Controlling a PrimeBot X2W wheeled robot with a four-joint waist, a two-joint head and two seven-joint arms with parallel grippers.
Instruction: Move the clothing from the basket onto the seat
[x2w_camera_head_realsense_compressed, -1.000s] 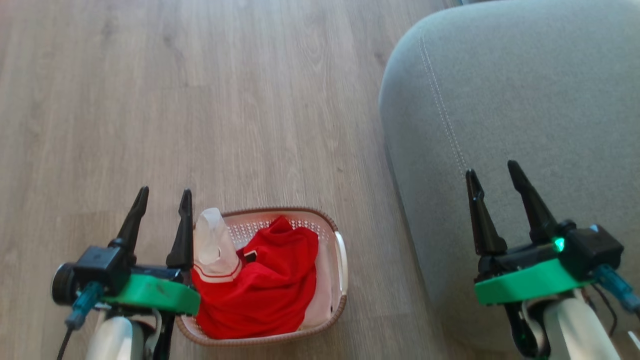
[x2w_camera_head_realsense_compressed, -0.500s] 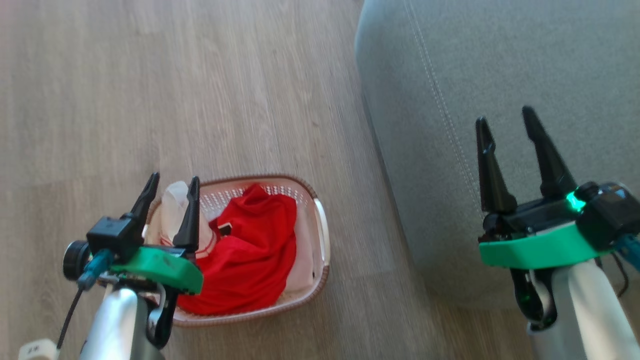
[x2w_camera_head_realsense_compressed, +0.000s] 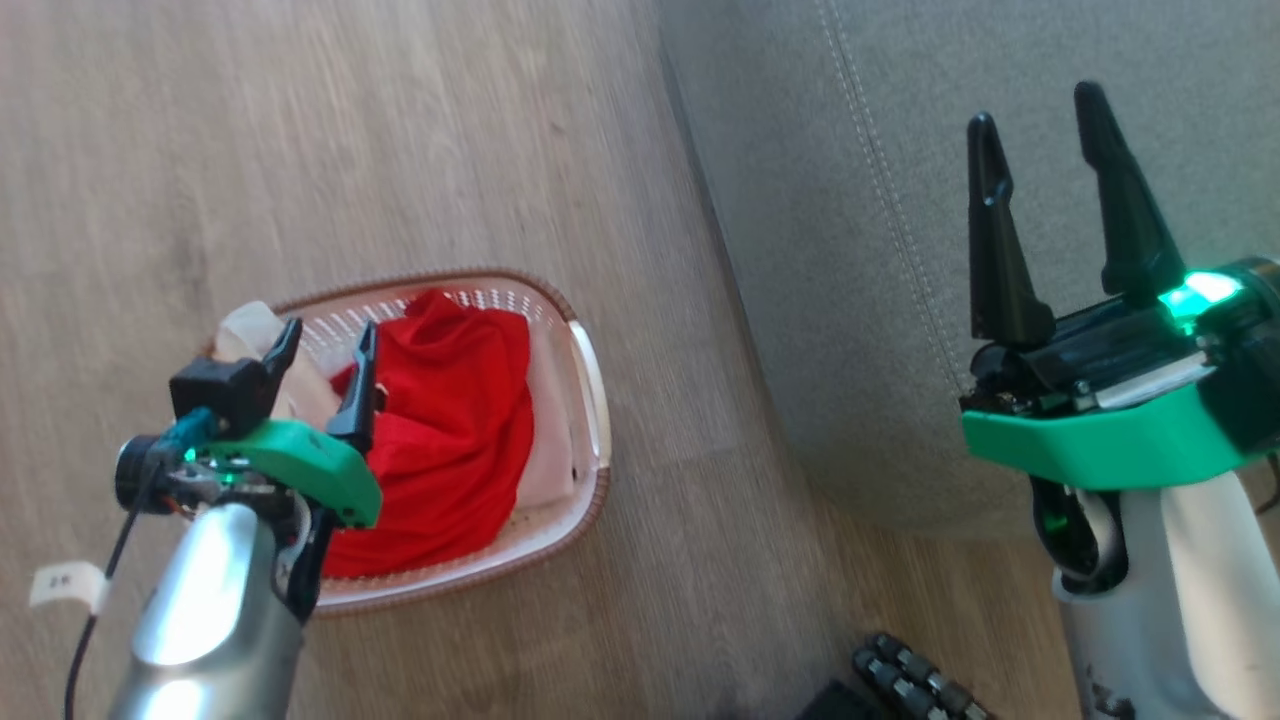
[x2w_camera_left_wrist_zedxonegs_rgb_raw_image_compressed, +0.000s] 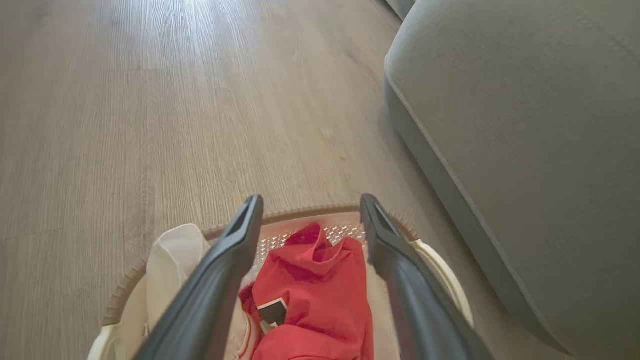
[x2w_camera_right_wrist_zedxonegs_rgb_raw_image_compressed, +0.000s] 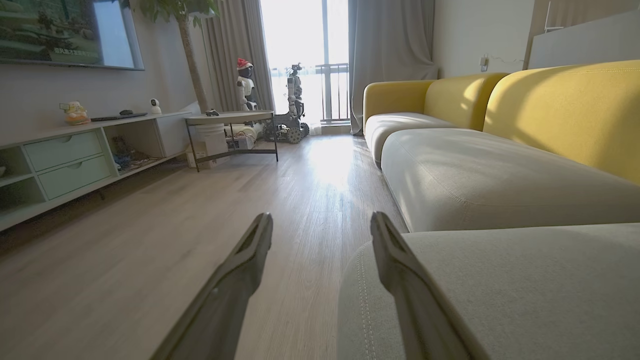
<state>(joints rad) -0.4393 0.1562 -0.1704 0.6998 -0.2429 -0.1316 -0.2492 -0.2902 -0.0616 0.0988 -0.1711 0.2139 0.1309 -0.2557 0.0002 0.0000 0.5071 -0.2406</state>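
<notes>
- Bright red soft clothing (x2w_camera_head_realsense_compressed: 450, 420) lies in the white perforated plastic basket (x2w_camera_head_realsense_compressed: 597, 390) under the left pincer (x2w_camera_head_realsense_compressed: 330, 330), parted and empty; nothing transferred yet.
- The right pincer (x2w_camera_head_realsense_compressed: 1038, 110), parted and empty, hovers above the grey fabric seat (x2w_camera_head_realsense_compressed: 850, 250).

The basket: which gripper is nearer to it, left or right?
Left. The left gripper hangs open above the basket, fingers over the red clothing. The right gripper, also open, is away to the side, above the grey seat.

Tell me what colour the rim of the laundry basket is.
Brown, with a woven look. The rim of the basket shows best in the head view.
</notes>
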